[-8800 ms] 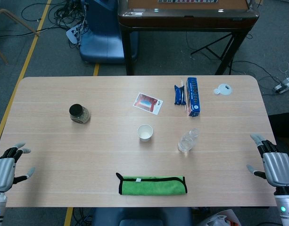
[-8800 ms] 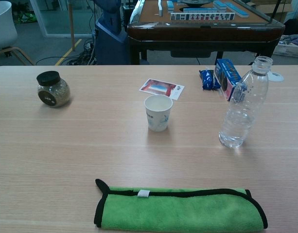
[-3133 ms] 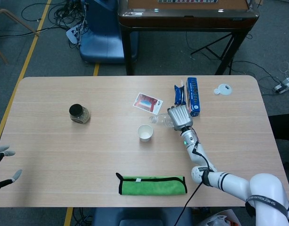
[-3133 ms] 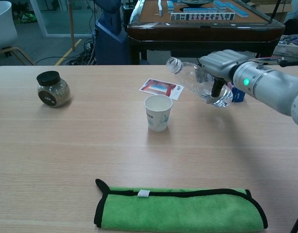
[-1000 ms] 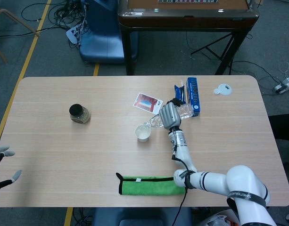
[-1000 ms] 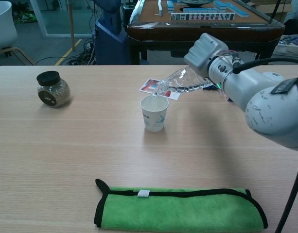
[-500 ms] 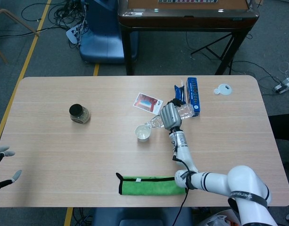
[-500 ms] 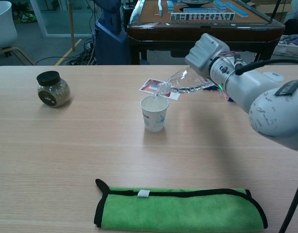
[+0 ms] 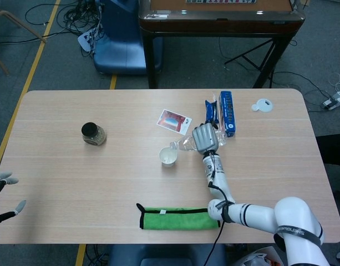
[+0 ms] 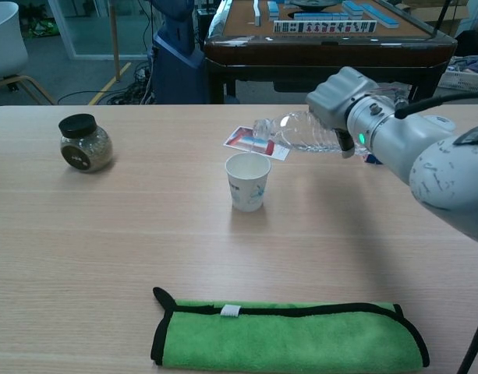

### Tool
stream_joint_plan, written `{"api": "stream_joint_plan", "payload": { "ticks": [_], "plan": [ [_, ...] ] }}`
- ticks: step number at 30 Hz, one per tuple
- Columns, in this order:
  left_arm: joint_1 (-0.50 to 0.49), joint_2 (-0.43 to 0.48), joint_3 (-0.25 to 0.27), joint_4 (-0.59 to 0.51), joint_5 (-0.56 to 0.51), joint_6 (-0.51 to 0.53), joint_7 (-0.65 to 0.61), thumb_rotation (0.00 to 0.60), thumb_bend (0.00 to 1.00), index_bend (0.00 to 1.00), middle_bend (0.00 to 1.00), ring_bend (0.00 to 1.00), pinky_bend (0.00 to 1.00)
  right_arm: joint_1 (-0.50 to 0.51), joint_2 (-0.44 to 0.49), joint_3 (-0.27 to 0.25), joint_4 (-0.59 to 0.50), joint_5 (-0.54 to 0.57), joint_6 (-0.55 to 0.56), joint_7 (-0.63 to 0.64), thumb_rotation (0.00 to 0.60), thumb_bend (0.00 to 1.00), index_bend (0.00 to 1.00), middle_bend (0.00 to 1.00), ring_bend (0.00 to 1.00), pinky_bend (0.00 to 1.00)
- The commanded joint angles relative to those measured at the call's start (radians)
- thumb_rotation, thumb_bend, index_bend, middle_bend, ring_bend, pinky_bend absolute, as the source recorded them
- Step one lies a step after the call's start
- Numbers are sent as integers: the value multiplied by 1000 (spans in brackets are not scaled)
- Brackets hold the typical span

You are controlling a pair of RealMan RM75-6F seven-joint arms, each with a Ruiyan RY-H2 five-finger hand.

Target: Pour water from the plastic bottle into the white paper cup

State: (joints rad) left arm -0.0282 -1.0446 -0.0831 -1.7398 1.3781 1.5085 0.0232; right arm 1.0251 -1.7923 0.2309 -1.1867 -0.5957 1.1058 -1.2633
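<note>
nearest the robot lies the folded green cloth at the table edge, at about 6 o'clock. the left hand hangs off the 8 o'clock corner with its fingers spread and nothing in it. near the centre stands the white paper cup, upright. the right hand grips the plastic bottle, which is lifted off the table and lies nearly level, its open neck pointing toward 9 o'clock above and just past the cup's far rim. toward 10 o'clock from the cup, well apart, sits a dark-lidded jar. beyond the cup at 12 o'clock lies a card; at 1 o'clock a blue box and a small blue packet; farther out toward 2 o'clock, a white lid.
</note>
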Motion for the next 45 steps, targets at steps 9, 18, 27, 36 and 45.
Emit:
{"api": "stream_joint_plan", "payload": {
  "ticks": [9, 18, 27, 36, 45],
  "plan": [
    [-3, -5, 1, 5, -4, -7, 9, 600, 170, 352, 228, 240, 508, -107, 37, 8, -17, -166, -83, 407, 600, 240, 604, 631, 529, 467],
    [-7, -13, 5, 8, -6, -14, 28, 600, 170, 352, 228, 240, 508, -213, 40, -10, 4, -402, -87, 861, 600, 240, 604, 626, 528, 467],
    [-11, -19, 7, 13, -12, -24, 44, 600, 170, 352, 228, 240, 508, -310, 22, -42, 80, -592, -66, 1324, 600, 231, 604, 614, 524, 467],
    [-11, -22, 4, 16, -19, -22, 46, 600, 170, 352, 228, 240, 508, -362, -6, -64, 200, -679, -65, 1584, 600, 222, 604, 599, 510, 467],
    [-12, -23, 5, 17, -18, -22, 52, 600, 170, 352, 228, 240, 507, -387, -12, -80, 251, -736, -58, 1709, 600, 212, 604, 572, 482, 467]
  ]
}}
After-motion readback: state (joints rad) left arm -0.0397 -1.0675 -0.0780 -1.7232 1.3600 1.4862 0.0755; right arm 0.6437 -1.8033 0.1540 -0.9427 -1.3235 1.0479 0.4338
